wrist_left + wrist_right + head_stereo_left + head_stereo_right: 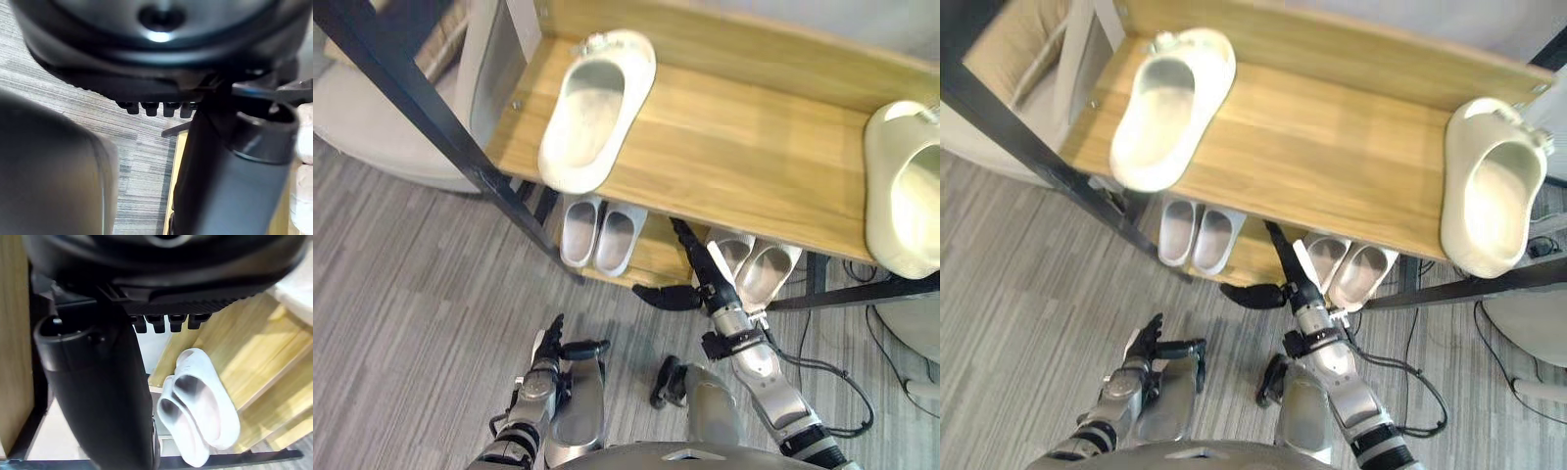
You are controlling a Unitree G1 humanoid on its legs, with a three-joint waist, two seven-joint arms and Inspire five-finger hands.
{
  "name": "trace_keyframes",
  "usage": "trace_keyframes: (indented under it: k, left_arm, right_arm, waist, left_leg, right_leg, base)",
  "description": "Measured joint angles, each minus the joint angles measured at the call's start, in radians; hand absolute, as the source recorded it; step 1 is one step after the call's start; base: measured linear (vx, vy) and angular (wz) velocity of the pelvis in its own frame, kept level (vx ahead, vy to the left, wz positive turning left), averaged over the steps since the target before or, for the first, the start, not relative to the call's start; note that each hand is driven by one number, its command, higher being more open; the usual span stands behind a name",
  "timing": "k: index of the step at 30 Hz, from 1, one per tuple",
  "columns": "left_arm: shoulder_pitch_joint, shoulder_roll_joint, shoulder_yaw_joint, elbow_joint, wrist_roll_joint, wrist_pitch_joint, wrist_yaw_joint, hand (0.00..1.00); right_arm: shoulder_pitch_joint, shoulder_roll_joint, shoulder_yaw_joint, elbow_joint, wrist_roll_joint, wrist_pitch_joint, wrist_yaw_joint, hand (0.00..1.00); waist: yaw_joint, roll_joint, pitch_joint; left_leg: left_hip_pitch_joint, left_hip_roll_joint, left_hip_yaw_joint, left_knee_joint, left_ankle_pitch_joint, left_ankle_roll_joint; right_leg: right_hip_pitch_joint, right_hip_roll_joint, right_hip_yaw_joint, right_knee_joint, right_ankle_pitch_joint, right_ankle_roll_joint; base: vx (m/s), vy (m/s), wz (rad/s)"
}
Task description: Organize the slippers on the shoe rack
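Note:
A wooden shoe rack [734, 147] carries two cream slippers on its top shelf, one at the left [597, 108] and one at the right end [906, 191]. On the lower shelf a pale grey pair [599, 233] stands side by side left of the middle. A white pair [756, 266] stands to its right; the grey pair is seen close up in the right wrist view [200, 406]. My right hand [703, 274] reaches into the lower shelf just left of the white pair, open, fingers straight, thumb out to the left. My left hand [551, 351] hangs open low over the floor.
A black metal post [440, 127] of the rack's frame runs slantwise at the left. A pale upholstered seat [372, 117] stands behind it. A black crossbar [862, 292] runs under the rack's right end. Grey striped carpet [411, 323] lies before the rack.

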State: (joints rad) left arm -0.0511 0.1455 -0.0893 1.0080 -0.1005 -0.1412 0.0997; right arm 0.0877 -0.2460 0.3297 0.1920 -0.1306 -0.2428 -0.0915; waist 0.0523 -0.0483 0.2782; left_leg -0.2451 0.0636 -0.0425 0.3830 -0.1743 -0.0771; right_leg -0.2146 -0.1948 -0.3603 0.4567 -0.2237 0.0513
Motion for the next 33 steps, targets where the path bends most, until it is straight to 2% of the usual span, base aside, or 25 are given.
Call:
trace_keyframes:
  k: [5, 10, 11, 18, 27, 33]
  left_arm:
    - [0.044, -0.028, -0.012, 0.021, 0.033, 0.005, -0.002, 1.00]
    - [0.070, -0.038, -0.012, 0.023, 0.040, 0.012, -0.005, 1.00]
    - [0.076, -0.042, -0.011, 0.027, 0.052, 0.012, -0.004, 1.00]
    - [0.085, -0.053, -0.001, 0.029, 0.075, 0.013, -0.010, 1.00]
    - [0.099, -0.054, 0.001, 0.029, 0.077, 0.015, -0.014, 1.00]
    - [0.099, -0.058, 0.008, 0.028, 0.104, 0.015, -0.015, 1.00]
  right_arm:
    - [0.049, 0.005, -0.042, 0.128, -0.049, 0.028, 0.004, 1.00]
    - [0.076, 0.026, -0.075, 0.180, -0.064, 0.038, 0.013, 1.00]
    - [0.083, 0.029, -0.076, 0.197, -0.064, 0.038, 0.016, 1.00]
    - [0.105, 0.069, -0.082, 0.289, -0.021, 0.051, 0.044, 1.00]
    - [0.128, 0.092, -0.115, 0.356, 0.022, 0.073, 0.069, 1.00]
    - [0.125, 0.092, -0.115, 0.396, 0.037, 0.080, 0.082, 1.00]
  waist:
    - [-0.005, 0.051, -0.066]
    - [-0.008, 0.071, -0.101]
    - [-0.008, 0.073, -0.117]
    - [-0.010, 0.077, -0.133]
    - [-0.012, 0.073, -0.153]
    - [-0.013, 0.071, -0.155]
  left_leg:
    - [0.110, 0.008, 0.024, -0.182, 0.076, -0.004]
    - [0.176, 0.017, 0.032, -0.279, 0.117, -0.015]
    - [0.180, 0.018, 0.032, -0.294, 0.125, -0.019]
    - [0.226, 0.016, 0.032, -0.345, 0.151, -0.011]
    - [0.274, 0.010, 0.032, -0.382, 0.163, -0.003]
    - [0.289, 0.008, 0.030, -0.395, 0.165, -0.001]
  right_leg:
    - [0.095, 0.040, 0.002, -0.181, 0.086, 0.009]
    - [0.164, 0.072, 0.004, -0.305, 0.146, 0.009]
    - [0.174, 0.079, 0.004, -0.334, 0.162, 0.009]
    - [0.251, 0.102, 0.003, -0.464, 0.233, 0.009]
    - [0.311, 0.121, 0.004, -0.541, 0.266, 0.007]
    - [0.323, 0.122, 0.003, -0.541, 0.266, 0.007]
  base:
    - [0.08, 0.006, -0.11]
    - [0.02, -0.007, -0.06]
    - [0.00, 0.000, 0.00]
    - [-0.03, 0.015, 0.00]
    - [-0.01, 0.005, 0.00]
    - [0.00, 0.000, 0.00]
